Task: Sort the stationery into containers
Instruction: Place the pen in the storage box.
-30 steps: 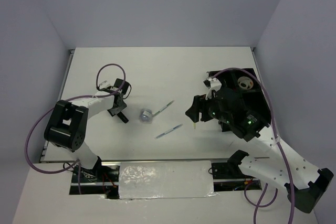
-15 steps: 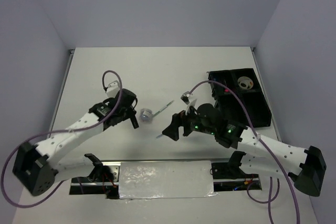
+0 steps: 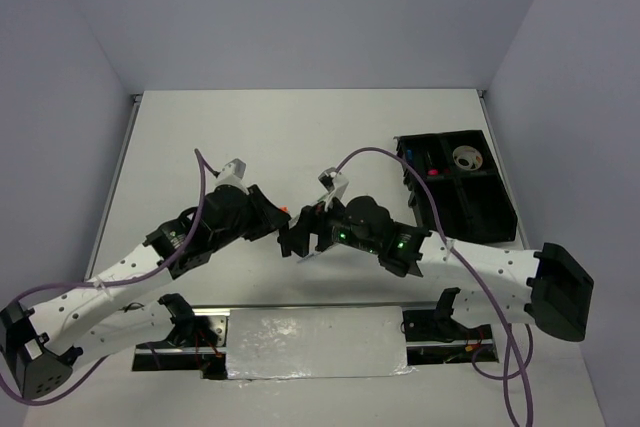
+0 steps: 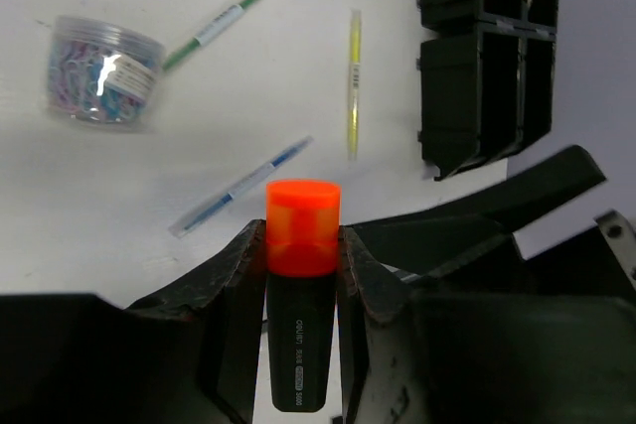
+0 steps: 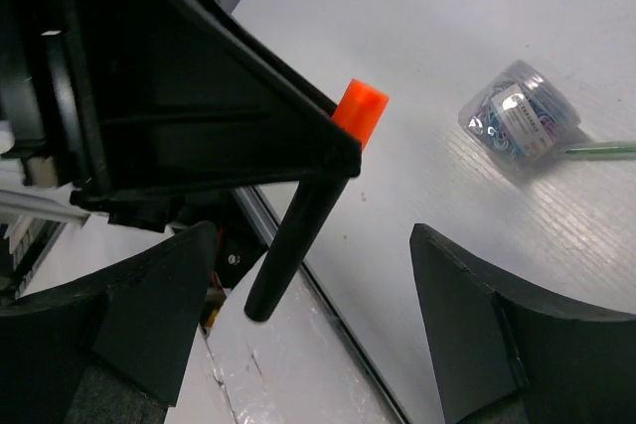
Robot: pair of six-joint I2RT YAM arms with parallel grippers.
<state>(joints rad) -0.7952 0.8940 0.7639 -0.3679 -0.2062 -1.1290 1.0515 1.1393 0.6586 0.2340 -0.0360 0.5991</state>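
mid-frame from above, the left gripper (image 4: 301, 245) is clamped on a stubby black highlighter with an orange cap (image 4: 301, 305), its tail slanting toward the gap of the right gripper (image 5: 313, 315), spread wide and empty. the black plastic compartment tray (image 3: 482, 209) sits far right, nearer that arm.

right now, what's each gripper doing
Left gripper: closed on the orange-capped highlighter.
Right gripper: open, holding nothing.
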